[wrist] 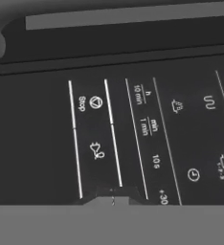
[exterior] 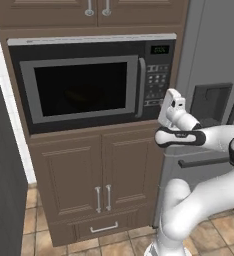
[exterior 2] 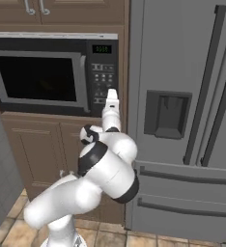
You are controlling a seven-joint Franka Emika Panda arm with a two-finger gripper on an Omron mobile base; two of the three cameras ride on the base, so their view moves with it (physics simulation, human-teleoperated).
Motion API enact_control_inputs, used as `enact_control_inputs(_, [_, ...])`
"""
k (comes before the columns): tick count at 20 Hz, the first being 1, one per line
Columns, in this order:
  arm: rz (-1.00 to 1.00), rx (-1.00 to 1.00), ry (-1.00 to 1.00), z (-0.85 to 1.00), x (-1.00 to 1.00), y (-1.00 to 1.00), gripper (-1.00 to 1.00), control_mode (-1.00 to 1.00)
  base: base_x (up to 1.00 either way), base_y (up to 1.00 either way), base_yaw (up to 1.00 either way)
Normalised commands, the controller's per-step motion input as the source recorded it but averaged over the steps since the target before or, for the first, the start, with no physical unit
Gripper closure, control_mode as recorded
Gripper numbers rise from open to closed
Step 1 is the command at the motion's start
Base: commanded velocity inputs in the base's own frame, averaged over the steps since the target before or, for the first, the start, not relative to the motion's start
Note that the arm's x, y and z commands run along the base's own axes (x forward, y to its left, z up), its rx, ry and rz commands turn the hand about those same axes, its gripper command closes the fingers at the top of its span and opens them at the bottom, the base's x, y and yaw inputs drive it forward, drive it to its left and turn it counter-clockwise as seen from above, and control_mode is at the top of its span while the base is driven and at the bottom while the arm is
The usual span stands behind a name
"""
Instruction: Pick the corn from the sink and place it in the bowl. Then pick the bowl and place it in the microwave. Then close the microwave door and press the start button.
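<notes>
With the microwave door (exterior: 81, 89) already shut, the end effector (wrist: 112, 200), closed on nothing, sits right at the microwave (exterior: 91, 82) control panel (exterior 2: 103, 77), so the last step looks under way: a short straight push onto the start button.

Kitchen, built-in microwave (exterior: 91, 82), fridge (exterior 2: 182, 116), wooden cabinets (exterior: 94, 185)

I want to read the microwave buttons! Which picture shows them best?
The hand view: the control panel is so close that you can read "Stop" and "1 min". In the left base view and right base view the buttons are tiny specks.
</notes>
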Motion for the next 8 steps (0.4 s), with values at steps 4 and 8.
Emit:
enact_control_inputs(4, [0.00, 0.07, 0.00, 0.01, 0.00, -0.12, 1.00, -1.00, 0.00, 0.00, 0.00])
enact_control_inputs(8, [0.00, 0.03, 0.00, 0.00, 0.00, -0.01, 1.00, -1.00, 0.00, 0.00, 0.00])
